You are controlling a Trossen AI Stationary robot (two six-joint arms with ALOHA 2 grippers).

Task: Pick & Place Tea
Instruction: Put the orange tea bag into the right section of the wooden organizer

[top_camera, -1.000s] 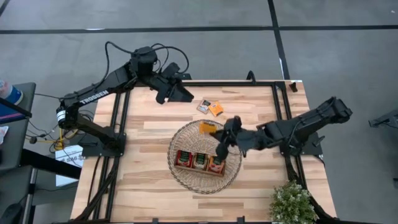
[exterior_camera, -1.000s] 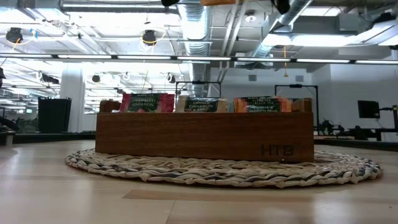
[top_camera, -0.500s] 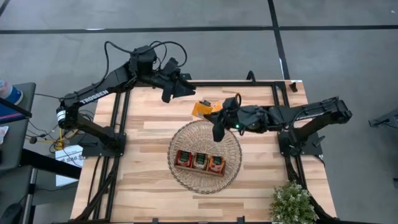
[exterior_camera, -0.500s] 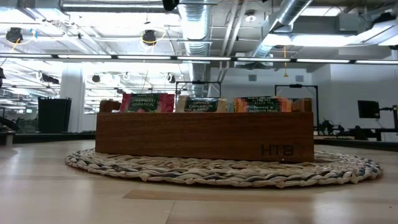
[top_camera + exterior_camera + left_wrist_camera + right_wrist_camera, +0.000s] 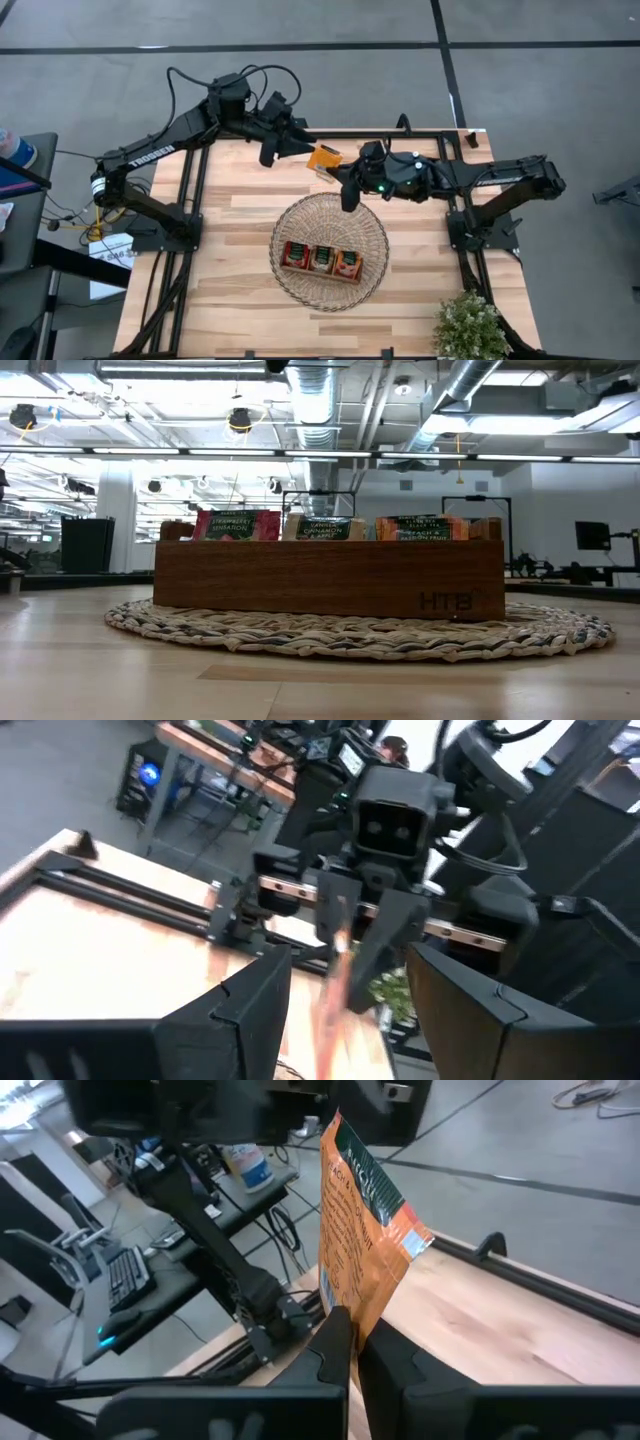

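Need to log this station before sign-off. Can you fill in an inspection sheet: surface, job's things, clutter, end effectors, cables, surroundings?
Surface: wooden table, bare where visible.
Job's things: orange tea sachet held up above the table's far edge; another sachet partly hidden beneath it; three compartments of the wooden tray filled with sachets; tray sits on the wicker mat.
Clutter: potted plant at the near right corner.
End effectors: right end effector shut on the orange sachet; left end effector open, facing it across the sachet.
Cables: black loops over the left arm's upper joints.
Surroundings: grey floor, desks with equipment beyond the table.
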